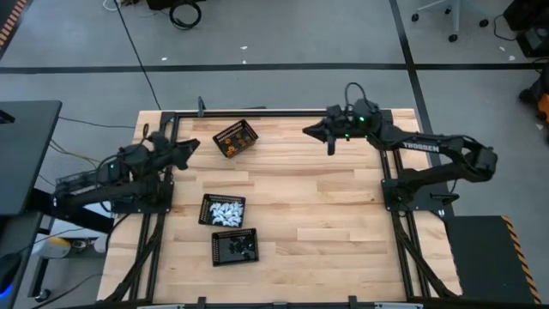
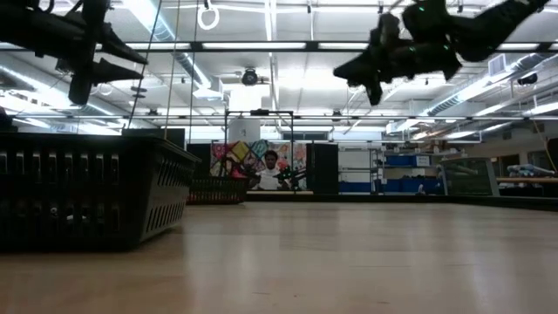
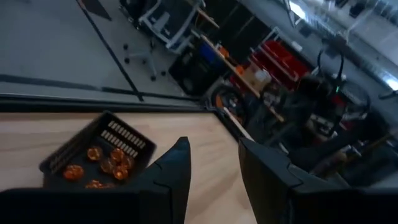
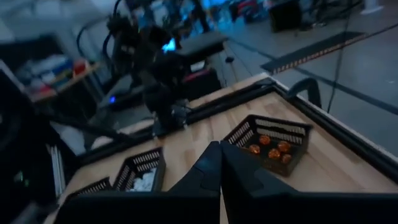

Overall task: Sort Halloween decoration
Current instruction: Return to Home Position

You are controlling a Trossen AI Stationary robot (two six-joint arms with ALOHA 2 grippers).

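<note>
The Halloween decoration is found in three mesh baskets on the left half of the bench (image 1: 326,223). The orange pieces (image 1: 232,142) lie in the far basket (image 1: 249,128), the white pieces (image 1: 225,211) in the middle basket (image 1: 206,200), and the black pieces (image 1: 240,249) in the near basket (image 1: 216,257). No loose piece can be made out on the bare wood, so the sorting is judged to be at or near its end.

The left gripper (image 1: 192,146) is held beside the far basket, on its left, with its fingers (image 3: 177,165) apart and nothing between them. The right gripper (image 1: 309,130) is held well to the right of that basket, at about the same depth, with its fingers pressed together on nothing. In the low view both grippers are seen high above the bench top, well apart from every basket rim.

The far basket is set at a slant to the bench edge, with its long axis running toward the far right. The other two baskets are stacked closely in a column nearer the front edge. All three lie nearer the left arm, and from the right gripper they are reached only across open wood.

With no piece held and none waiting, the coming move is judged to be a plain withdrawal of each arm toward its own side. Only the left gripper's closeness to the far basket calls for care.
</note>
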